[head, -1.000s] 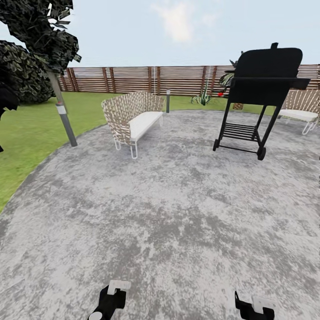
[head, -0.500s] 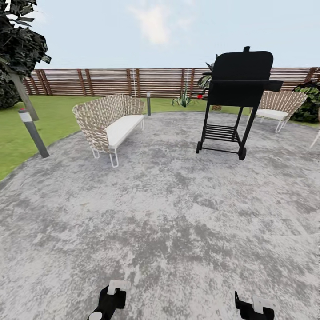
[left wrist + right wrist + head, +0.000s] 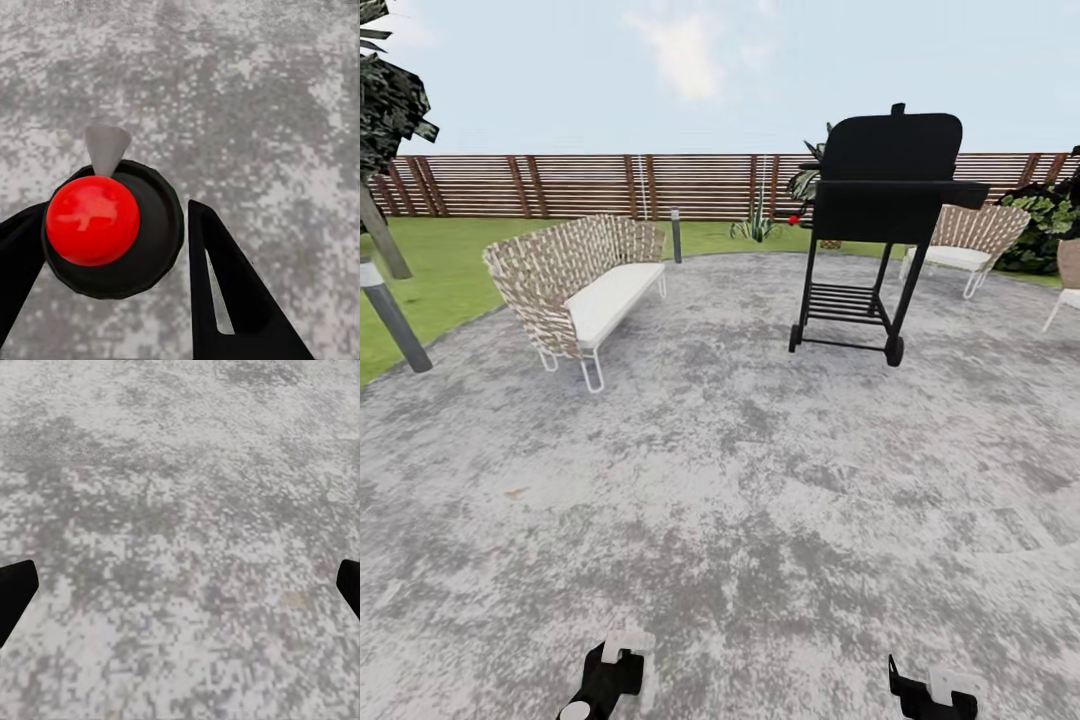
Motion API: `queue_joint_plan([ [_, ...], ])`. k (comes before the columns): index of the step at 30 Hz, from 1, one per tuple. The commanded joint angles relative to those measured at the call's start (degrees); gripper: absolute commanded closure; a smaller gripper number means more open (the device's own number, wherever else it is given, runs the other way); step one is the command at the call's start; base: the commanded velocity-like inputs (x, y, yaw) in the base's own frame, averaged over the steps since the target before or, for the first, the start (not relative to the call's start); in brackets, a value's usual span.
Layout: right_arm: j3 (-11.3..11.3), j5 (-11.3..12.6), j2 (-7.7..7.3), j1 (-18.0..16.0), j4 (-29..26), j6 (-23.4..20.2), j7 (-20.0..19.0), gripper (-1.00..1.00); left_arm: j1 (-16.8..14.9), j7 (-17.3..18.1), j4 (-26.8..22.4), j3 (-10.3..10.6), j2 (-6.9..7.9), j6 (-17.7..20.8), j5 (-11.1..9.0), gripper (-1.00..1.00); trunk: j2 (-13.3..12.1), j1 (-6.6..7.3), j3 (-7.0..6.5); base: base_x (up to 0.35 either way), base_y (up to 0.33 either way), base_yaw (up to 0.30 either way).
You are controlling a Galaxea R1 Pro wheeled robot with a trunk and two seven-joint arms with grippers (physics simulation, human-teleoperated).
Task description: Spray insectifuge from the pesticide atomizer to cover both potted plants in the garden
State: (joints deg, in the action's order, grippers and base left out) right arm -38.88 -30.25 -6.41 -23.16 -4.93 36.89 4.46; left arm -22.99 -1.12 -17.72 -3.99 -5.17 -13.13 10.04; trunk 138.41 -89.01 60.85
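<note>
Round swings the head camera to the robot's right: the wicker sofa [image 3: 585, 285] and black grill [image 3: 885, 215] both slide left across the picture, though neither has itself moved. The robot stands on the grey patio [image 3: 740, 480] with the slatted fence [image 3: 580, 185] far ahead.

The pesticide atomizer [image 3: 112, 225] sits in the left gripper [image 3: 112, 255]. A black finger [image 3: 225, 292] is hard against its round body, so that claw reads as clenched on it. The right gripper [image 3: 180, 585] is spread wide over bare paving, holding nothing.

The bottle looks small, rigid and light, probably with a smooth, slippery shell. The grip is best kept around the dark body, below the red cap [image 3: 93, 220], leaving the head free.

It is seen end-on from the left wrist, so its long axis runs along the fingers. The grey nozzle [image 3: 106, 146] juts sideways, square to the line between the fingers.
</note>
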Motion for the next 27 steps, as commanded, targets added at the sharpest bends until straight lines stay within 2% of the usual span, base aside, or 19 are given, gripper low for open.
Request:
queue_joint_plan([
  [1,-0.1,-0.6,-0.05,0.0,0.1,0.1,0.5,-1.0,0.0,-0.1,0.1,-0.4,-0.05,-0.2,0.6,1.0,0.0,-0.02,0.05,0.338,0.0,0.0],
  [13,-0.1,-0.5,-0.09,0.0,0.1,0.1,0.5,-1.0,0.0,-0.4,0.1,-0.4,-0.03,-0.2,0.7,1.0,0.0,-0.02,0.05,0.338,0.0,0.0],
  [19,-0.2,-0.5,-0.09,0.0,0.2,0.1,0.5,-1.0,0.0,-0.5,0.9,-0.5,1.7,-2.8,0.7,1.0,0.0,-0.02,0.05,0.338,0.0,0.0],
  [27,-0.1,-0.5,-0.09,0.0,0.2,0.1,0.5,-1.0,0.0,-0.6,1.0,-0.5,1.9,-3.4,0.7,1.0,0.0,-0.02,0.05,0.337,0.037,0.0],
])
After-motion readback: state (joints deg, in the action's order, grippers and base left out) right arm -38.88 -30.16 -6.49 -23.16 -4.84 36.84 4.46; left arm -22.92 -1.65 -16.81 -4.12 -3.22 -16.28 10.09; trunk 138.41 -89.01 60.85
